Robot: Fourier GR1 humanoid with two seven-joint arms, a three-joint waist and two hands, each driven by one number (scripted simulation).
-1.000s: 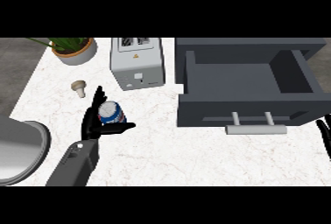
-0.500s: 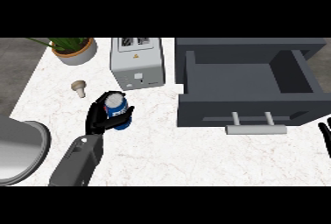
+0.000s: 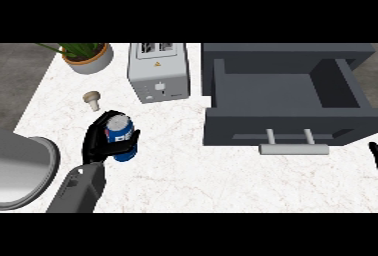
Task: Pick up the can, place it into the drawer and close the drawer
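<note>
Left hand [image 3: 97, 142] curls round the blue can [image 3: 120, 133] over the white marbled counter [image 3: 221, 175], left of the open grey drawer [image 3: 244, 122].

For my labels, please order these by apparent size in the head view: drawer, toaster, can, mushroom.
Largest to smallest:
1. drawer
2. toaster
3. can, partly hidden by the left hand curled round it
4. mushroom

— What do we have on the white marble counter [image 3: 214, 175]?
— At the back we see a potted plant [image 3: 87, 56] and a toaster [image 3: 158, 72], with a mushroom [image 3: 92, 99] nearer us. The open grey drawer [image 3: 284, 95] sits on our right.
</note>
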